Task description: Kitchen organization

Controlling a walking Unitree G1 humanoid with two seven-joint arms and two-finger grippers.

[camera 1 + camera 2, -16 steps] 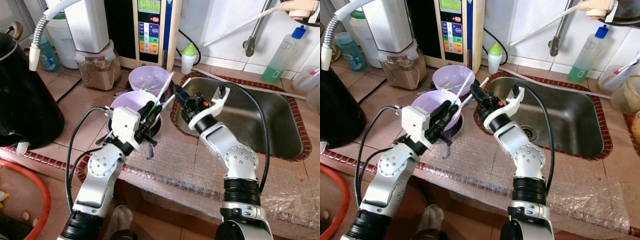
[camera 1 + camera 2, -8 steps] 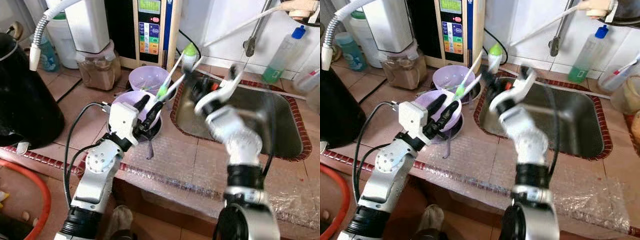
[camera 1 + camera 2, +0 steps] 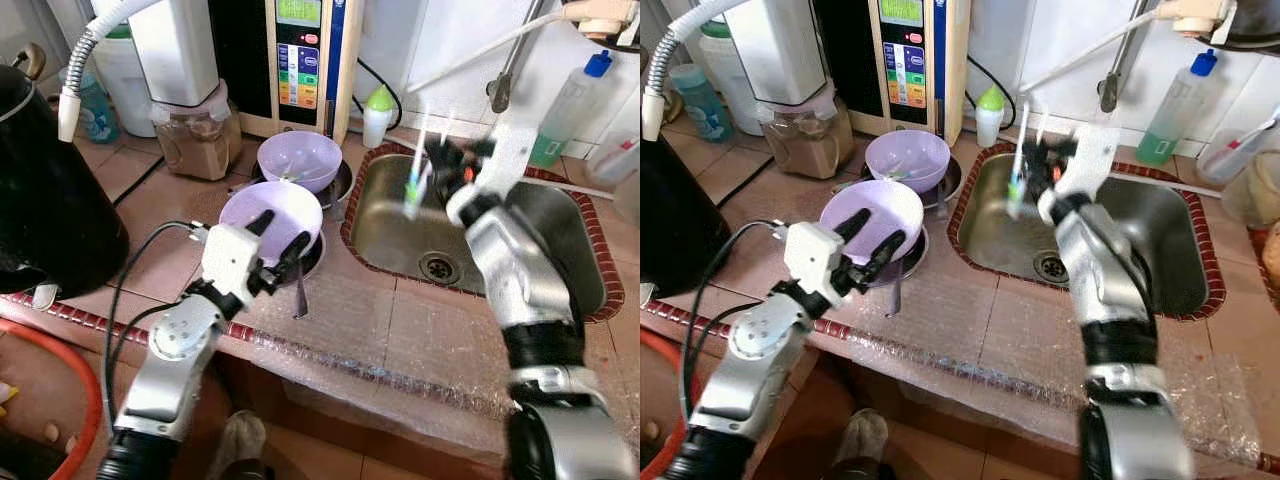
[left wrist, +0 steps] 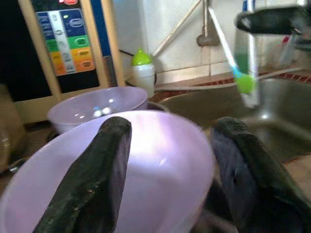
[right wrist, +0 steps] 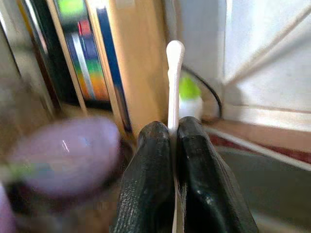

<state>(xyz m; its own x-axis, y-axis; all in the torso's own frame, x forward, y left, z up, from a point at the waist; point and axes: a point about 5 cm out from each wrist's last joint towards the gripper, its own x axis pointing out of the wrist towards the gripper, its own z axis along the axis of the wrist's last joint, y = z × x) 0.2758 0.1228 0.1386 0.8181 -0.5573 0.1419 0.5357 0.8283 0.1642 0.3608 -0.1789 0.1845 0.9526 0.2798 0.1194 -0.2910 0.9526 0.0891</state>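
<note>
Carrying the toothbrushes (image 3: 415,185) calls for slow, level wrist travel, so keep your grip steady. Nearest you, the left end effector (image 3: 277,252) hovers with fingers spread beside the near purple bowl (image 3: 262,210) on the table (image 3: 400,330). Farther off, above the sink (image 3: 560,250), your right end effector (image 5: 170,141) is clamped on what looks, through blur, like two toothbrushes, heads sticking up above it.

We're in a home kitchen: a steel sink (image 3: 560,240) sunk into a tiled bench (image 3: 160,200), a tap (image 3: 505,70) on white wall tiles, purple bowls (image 3: 298,158) and a green dish-soap bottle (image 3: 570,100).
</note>
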